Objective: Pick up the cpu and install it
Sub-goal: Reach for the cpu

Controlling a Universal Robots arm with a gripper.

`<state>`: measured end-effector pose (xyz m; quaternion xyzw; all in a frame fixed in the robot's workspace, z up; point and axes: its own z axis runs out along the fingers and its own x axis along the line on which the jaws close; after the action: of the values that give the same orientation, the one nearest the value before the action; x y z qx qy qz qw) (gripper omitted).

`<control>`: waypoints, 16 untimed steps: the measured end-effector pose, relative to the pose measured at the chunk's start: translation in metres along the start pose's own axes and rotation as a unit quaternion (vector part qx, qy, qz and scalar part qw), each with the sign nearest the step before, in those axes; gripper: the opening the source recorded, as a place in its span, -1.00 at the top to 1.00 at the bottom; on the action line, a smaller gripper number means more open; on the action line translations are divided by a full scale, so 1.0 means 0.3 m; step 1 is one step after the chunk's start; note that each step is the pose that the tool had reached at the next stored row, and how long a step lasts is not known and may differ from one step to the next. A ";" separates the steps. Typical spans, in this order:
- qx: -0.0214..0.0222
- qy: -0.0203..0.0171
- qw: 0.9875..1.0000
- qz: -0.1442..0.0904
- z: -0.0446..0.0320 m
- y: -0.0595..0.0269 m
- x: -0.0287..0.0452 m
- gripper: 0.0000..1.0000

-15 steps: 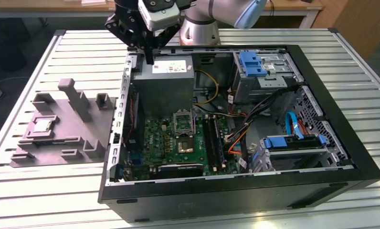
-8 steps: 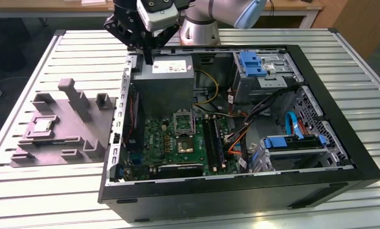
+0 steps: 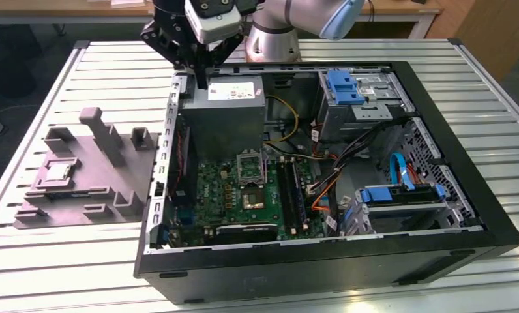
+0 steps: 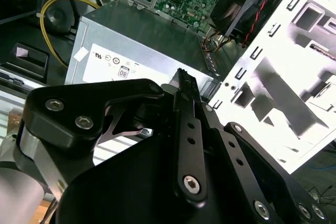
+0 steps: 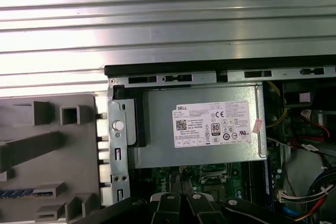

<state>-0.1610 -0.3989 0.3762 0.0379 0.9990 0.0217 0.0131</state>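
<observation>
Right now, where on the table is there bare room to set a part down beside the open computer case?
Bare slatted table lies beyond the grey fixture tray holding the cpu, at the exterior view's left, and again in front of that tray, left of the case. Inside the case it is crowded: cables, drive cages, and the power supply by the gripper.

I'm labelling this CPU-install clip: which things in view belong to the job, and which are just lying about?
Job: cpu, on the grey holder; motherboard socket; pincer.
Lying about: power supply; blue drive bracket; slatted table.
</observation>
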 end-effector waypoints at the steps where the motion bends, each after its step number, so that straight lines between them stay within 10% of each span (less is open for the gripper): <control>1: 0.000 0.000 1.000 0.000 0.000 0.000 0.001 0.79; 16: 0.000 0.000 1.000 0.000 0.005 -0.001 0.013 0.79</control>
<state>-0.1648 -0.3989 0.3747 0.0379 0.9990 0.0217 0.0131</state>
